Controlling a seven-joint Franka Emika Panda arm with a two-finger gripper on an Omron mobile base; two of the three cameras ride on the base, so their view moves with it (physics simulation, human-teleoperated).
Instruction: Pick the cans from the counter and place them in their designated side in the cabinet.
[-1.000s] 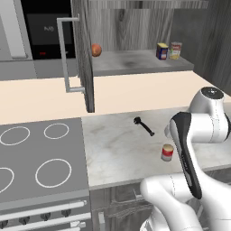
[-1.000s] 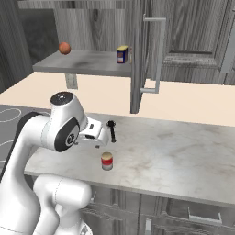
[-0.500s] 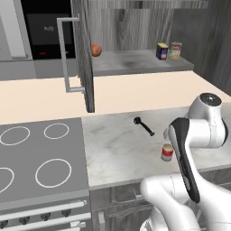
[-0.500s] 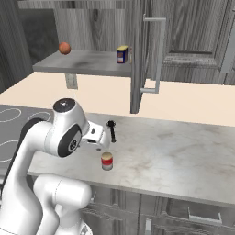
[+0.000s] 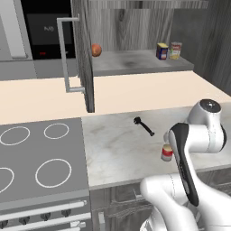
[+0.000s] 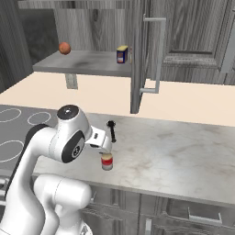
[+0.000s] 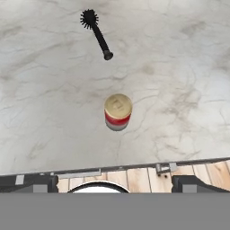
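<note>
From the left base, the white arm covers the lower right side of the short red can with cream band and gold lid (image 5: 167,152), and the gripper itself is lost behind that arm. In the right base picture, at about three o'clock from the blue can with yellow label (image 6: 121,54), the dark wood-grain cabinet door (image 6: 137,55) hides whatever stands further along the shelf. The grey stovetop with white rings (image 5: 40,158) is cut off at nine o'clock. We cannot read either label.

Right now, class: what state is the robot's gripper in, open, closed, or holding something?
Gripper: open, holding nothing; it hangs above the red can standing on the counter.
</note>
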